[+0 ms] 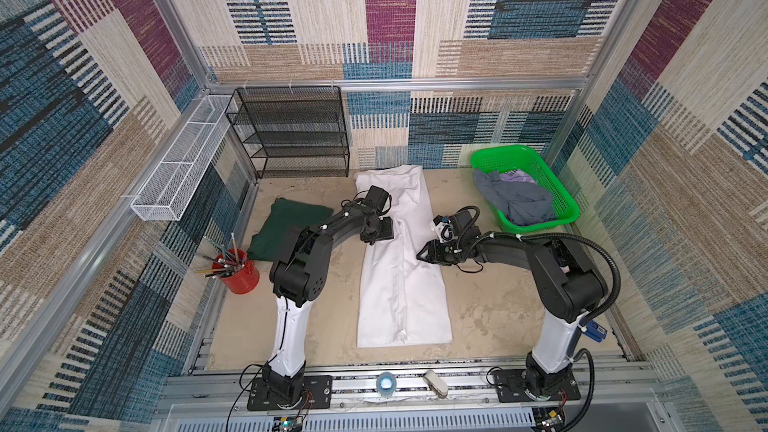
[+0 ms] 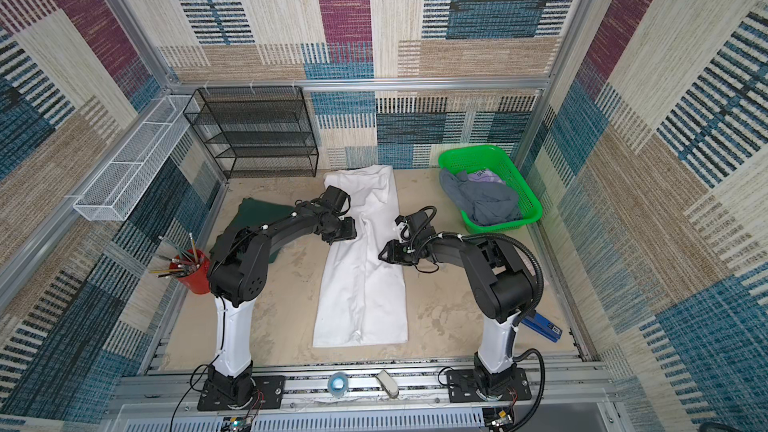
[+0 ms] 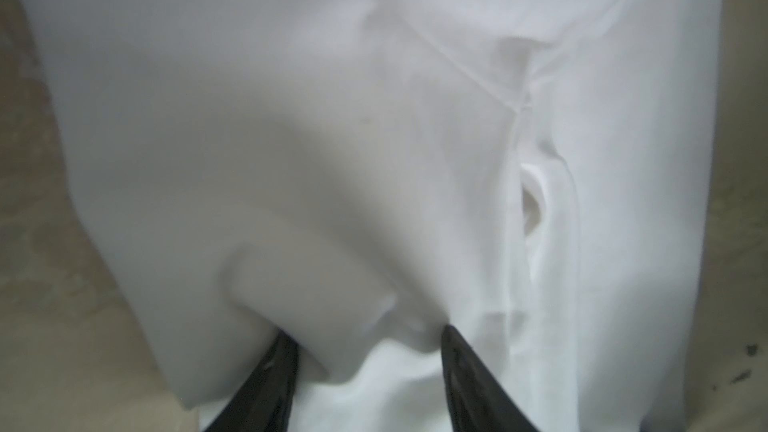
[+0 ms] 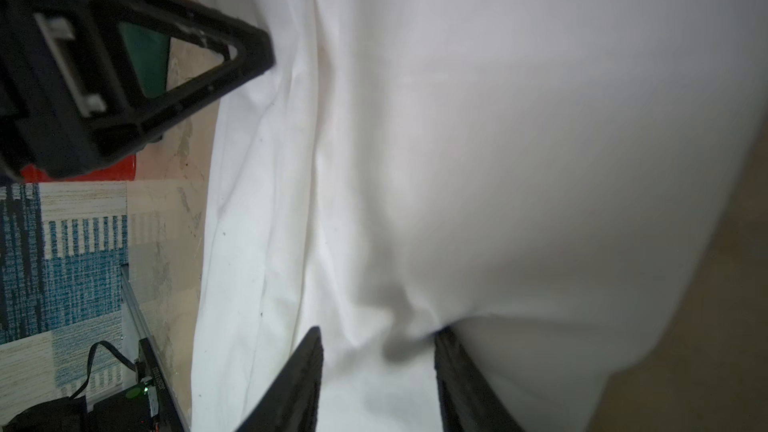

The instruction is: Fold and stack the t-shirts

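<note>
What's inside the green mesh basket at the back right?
A crumpled grey shirt fills the green basket, with a lilac patch showing at its far end. The basket's floor, and anything lying beneath the shirt, is covered.

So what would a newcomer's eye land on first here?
The white t-shirt, folded into a long strip down the middle of the table, with the left pincer and right pincer at its opposite edges, jaws apart on the cloth. Next, the bright green basket at the back right holding a crumpled grey t-shirt, and the folded dark green t-shirt at the left.
</note>
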`<state>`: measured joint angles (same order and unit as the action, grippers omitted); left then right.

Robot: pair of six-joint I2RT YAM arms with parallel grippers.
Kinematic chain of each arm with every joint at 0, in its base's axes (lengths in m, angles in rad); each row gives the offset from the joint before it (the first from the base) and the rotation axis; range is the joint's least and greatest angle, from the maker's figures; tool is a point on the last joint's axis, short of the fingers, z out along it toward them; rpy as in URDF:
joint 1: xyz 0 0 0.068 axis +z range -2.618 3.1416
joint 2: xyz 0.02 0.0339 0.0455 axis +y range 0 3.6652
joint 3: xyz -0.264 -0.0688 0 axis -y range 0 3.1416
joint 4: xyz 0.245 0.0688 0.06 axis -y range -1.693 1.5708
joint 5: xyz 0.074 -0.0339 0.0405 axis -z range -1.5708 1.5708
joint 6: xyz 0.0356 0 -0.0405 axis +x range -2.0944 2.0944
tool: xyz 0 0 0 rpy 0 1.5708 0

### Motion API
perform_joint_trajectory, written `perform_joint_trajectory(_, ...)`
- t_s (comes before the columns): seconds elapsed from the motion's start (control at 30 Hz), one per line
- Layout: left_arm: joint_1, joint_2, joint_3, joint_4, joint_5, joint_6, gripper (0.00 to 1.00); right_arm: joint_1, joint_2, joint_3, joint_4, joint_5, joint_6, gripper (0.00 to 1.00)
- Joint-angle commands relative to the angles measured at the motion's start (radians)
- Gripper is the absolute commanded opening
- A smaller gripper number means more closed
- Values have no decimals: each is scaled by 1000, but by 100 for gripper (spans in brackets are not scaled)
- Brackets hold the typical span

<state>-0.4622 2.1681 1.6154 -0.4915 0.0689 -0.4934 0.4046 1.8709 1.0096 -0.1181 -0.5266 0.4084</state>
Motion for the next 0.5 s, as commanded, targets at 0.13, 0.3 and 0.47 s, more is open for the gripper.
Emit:
perform_joint_trajectory(0.13, 4, 99, 203, -188, -71, 35, 57, -47, 43, 121, -35, 163, -27, 46)
perform_joint_trajectory(0.3, -12, -56, 110, -180, -30, 32, 58, -48, -86, 122, -98, 245, -69, 53)
perform_joint_trajectory(0.47, -66, -359, -280, -158, 25, -35, 58, -24, -365, -125, -148, 187, 4, 60)
